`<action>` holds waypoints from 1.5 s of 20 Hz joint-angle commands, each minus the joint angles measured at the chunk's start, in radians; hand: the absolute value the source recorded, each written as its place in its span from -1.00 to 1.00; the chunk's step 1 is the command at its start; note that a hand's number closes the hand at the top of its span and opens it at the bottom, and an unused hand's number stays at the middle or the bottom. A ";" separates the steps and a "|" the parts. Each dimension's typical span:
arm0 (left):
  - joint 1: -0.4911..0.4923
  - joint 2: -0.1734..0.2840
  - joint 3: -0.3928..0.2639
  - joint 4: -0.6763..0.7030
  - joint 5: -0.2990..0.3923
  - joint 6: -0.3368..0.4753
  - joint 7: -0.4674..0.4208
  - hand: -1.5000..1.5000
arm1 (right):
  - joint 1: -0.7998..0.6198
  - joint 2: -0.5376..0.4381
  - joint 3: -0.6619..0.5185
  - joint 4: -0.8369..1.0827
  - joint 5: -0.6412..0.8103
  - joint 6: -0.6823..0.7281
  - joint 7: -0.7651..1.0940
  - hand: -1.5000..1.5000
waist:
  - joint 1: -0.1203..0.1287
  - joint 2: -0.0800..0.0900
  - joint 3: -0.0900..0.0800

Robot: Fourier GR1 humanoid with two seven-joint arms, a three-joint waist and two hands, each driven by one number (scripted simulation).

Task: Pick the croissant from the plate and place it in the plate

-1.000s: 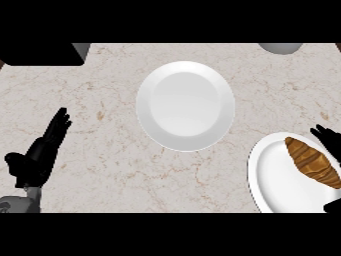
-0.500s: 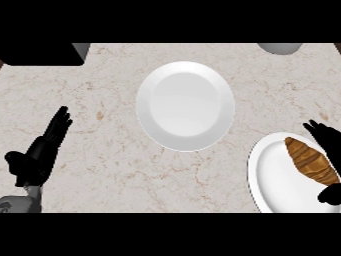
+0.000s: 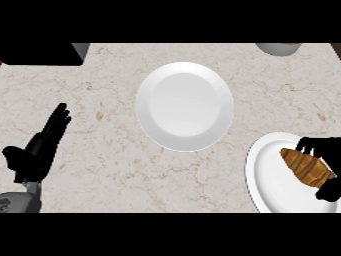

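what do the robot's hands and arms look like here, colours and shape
Both hands are plain matte black, with slim fingers and a thumb and no visible markings or cables. The left hand joins a rounded grey forearm at the view's lower left, where a small dark mark shows near the wrist. The right hand sits at the lower right edge; its forearm is not visible.

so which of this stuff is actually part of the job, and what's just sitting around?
Job:
- croissant
- right plate, under the croissant
- centre plate, bare
- right hand, curled round the croissant

Sitting around:
- left hand, open, resting at the left
- grey bowl, top edge
- black box, top left
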 commanded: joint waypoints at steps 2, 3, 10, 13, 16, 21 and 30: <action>-0.026 -0.006 0.031 0.094 -0.007 -0.048 -0.059 0.00 | 0.016 0.046 -0.011 0.022 0.024 -0.097 -0.076 1.00 | -0.003 0.007 0.015; 0.010 -0.010 0.009 -0.012 -0.020 -0.007 0.003 0.00 | 0.072 0.069 0.000 -0.028 0.042 -0.158 -0.071 1.00 | -0.003 0.005 0.016; 0.060 -0.007 0.036 0.006 -0.017 0.018 -0.018 0.00 | 0.245 0.251 -0.138 -0.171 0.036 -0.215 0.343 1.00 | -0.082 -0.012 0.012; 0.055 -0.008 0.041 0.015 -0.010 0.012 -0.012 0.00 | 0.319 0.380 -0.109 -0.304 0.090 -0.277 0.493 1.00 | -0.087 -0.011 0.010; 0.071 -0.032 0.018 -0.024 -0.028 0.035 -0.011 0.00 | 0.435 0.457 -0.031 -0.523 0.165 -0.295 0.575 1.00 | -0.064 -0.011 0.010; 0.092 0.007 0.036 -0.044 -0.020 -0.006 -0.033 0.00 | 0.576 0.531 0.158 -0.883 0.381 -0.246 0.736 1.00 | -0.027 -0.005 0.011; 0.024 -0.055 0.005 0.016 -0.053 0.007 -0.029 0.00 | 0.431 0.562 0.502 -1.113 0.832 -0.108 0.962 1.00 | -0.003 0.006 0.013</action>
